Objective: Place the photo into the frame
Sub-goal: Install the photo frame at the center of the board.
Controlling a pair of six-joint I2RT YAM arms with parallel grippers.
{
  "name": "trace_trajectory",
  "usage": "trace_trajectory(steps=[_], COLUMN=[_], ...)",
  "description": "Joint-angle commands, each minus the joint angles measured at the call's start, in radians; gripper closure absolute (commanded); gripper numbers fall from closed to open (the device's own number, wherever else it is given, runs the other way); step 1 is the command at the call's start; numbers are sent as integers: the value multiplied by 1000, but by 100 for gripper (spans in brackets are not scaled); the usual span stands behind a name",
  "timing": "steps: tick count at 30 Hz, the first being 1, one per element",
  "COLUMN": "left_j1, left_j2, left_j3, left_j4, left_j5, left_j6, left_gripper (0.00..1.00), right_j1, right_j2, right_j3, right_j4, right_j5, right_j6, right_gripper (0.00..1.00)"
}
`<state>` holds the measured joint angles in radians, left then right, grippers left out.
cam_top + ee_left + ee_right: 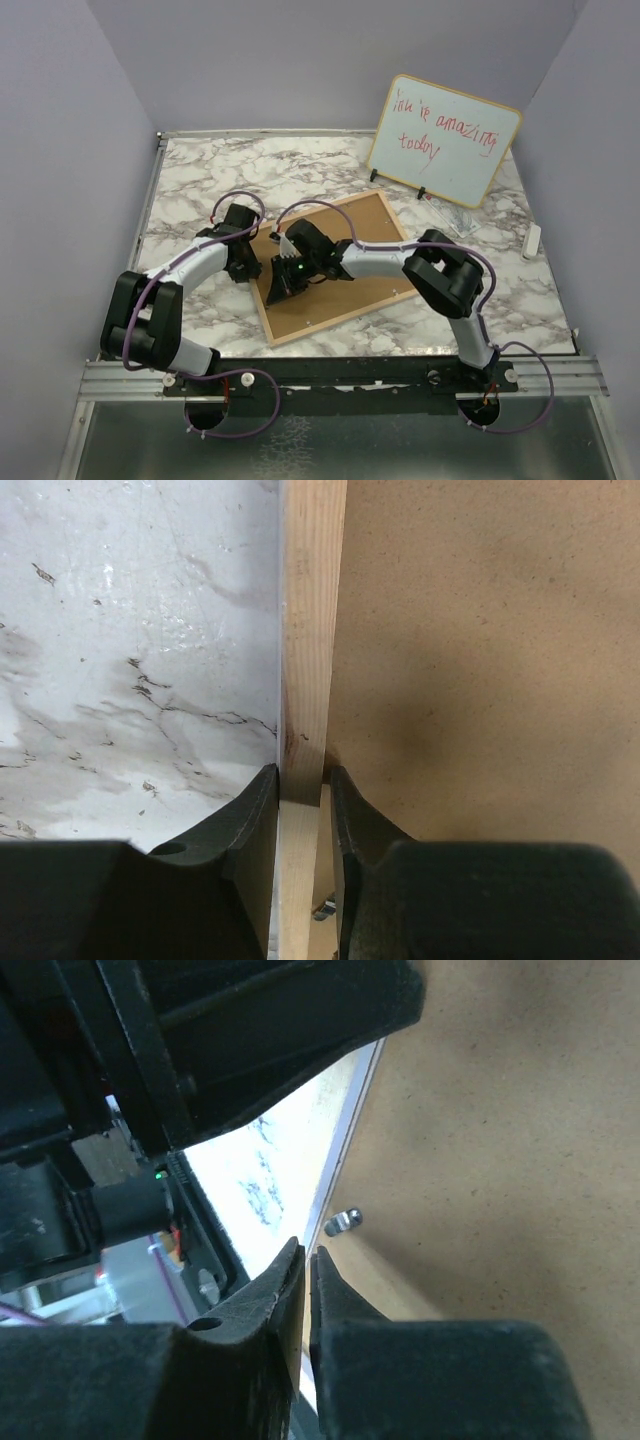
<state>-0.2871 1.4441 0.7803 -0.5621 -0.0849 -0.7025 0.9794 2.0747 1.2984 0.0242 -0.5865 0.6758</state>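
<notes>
Left pincer point(302, 798): closed on the frame point(312, 630), one finger point(250, 815) on the outer side of the light-wood rail and the other on the inner side, both in contact with the wood. Right pincer point(305, 1260): jaws almost together, holding nothing, near the edge of the same rail, just beside the left pincer. The frame lies flat on the surface point(130, 630), back side up and turned at an angle to the surface edges. A brown board point(490, 680) fills its opening. A small metal tab point(343, 1222) stands on the board near the rail, just ahead of the right pincer. In the right wrist view the black body of the left arm point(250, 1030) sits directly above the right pincer and blocks the view beyond it. The left arm reaches in over the frame's left side, and the right forearm crosses above the board. A whiteboard point(445, 138) with red writing stands propped at the far right corner, well apart from the frame. A clear, crumpled item point(455, 218) lies near its foot, and a small white object point(532, 240) lies at the right edge. The surface is white marble-pattern with grey veins. Plain lilac walls point(300, 60) enclose it on three sides.
</notes>
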Motion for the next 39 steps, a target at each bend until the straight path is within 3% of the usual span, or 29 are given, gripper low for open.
trace_trajectory(steps=[1,8,13,21,24,29,35,39], left_j1=[6,8,8,8,8,8,8,8], left_j2=[68,66,25,-57,-50,-63,-74,-69], left_j3=[-19,1,-38,-150,-157,-169,-199,-199], left_j4=[44,62,116,215,230,240,248,248], left_j5=[-49,-42,13,-47,-52,-51,-50,-58], left_j6=[6,-16,-70,-114,-83,-40,-20,-22], left_gripper=[80,79,75,68,72,89,91,91], right_j1=[33,95,111,133,157,170,191,200], right_j2=[-26,-139,-151,-100,-89,-61,-29,-23], right_j3=[-20,-165,-231,-233,-224,-176,-170,-172], right_j4=[-12,123,208,249,265,214,220,211], right_j5=[163,432,511,636,676,667,657,673], right_j6=[-70,-250,-377,-438,-468,-416,-377,-391], right_gripper=[87,77,73,69,70,70,69,78])
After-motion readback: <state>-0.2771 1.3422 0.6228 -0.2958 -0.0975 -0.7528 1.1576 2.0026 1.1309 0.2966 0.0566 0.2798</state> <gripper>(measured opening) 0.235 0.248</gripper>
